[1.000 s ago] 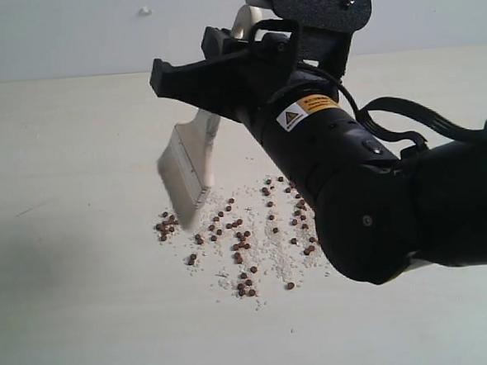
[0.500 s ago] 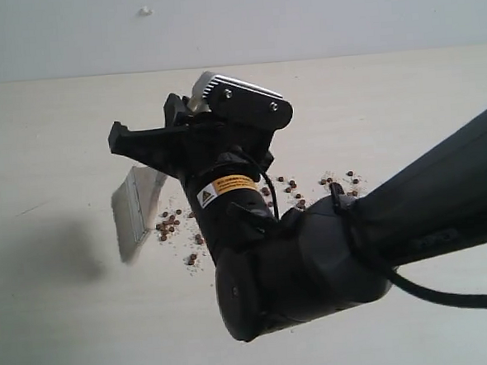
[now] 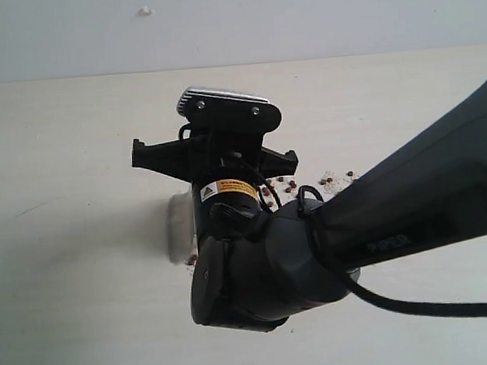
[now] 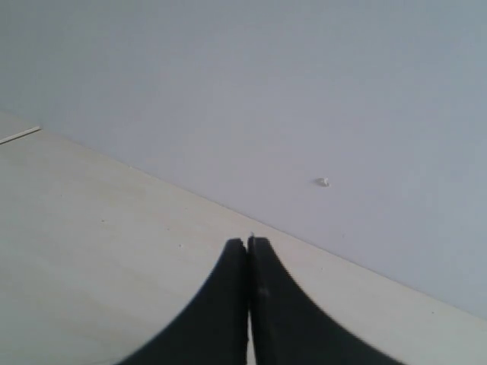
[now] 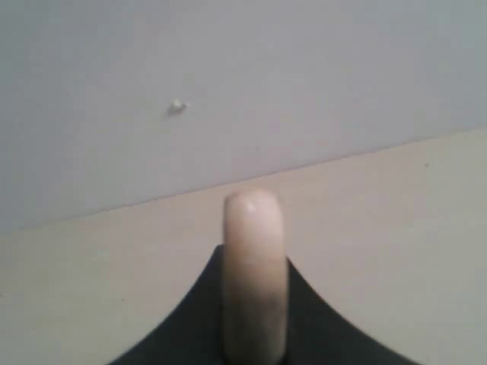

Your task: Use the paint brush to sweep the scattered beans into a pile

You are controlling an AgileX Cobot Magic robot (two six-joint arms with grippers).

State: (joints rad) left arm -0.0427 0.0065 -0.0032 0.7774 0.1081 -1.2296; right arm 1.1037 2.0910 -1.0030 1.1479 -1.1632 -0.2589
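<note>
My right gripper [image 3: 201,160] hangs over the middle of the table, shut on the paint brush. Its pale bristles [image 3: 178,228] reach down to the tabletop just left of the arm. In the right wrist view the rounded wooden handle of the paint brush [image 5: 253,220] stands clamped between the black fingers of the right gripper [image 5: 253,260]. A few reddish-brown beans [image 3: 287,184] show right of the gripper, and one lies by the bristles [image 3: 192,258]. The arm hides the other beans, and the pile is out of view. My left gripper [image 4: 249,243] is shut on nothing, high over bare table.
The pale wooden table [image 3: 68,284] runs back to a grey wall [image 3: 366,18] bearing a small white speck [image 3: 144,11]. The right arm's dark bulk [image 3: 330,243] fills the centre and right of the exterior view.
The right arm swung the brush left past the beans' edge, then turned and lowered it. Its wrist and forearm now cover most of the beans. The left gripper reads unchanged.
</note>
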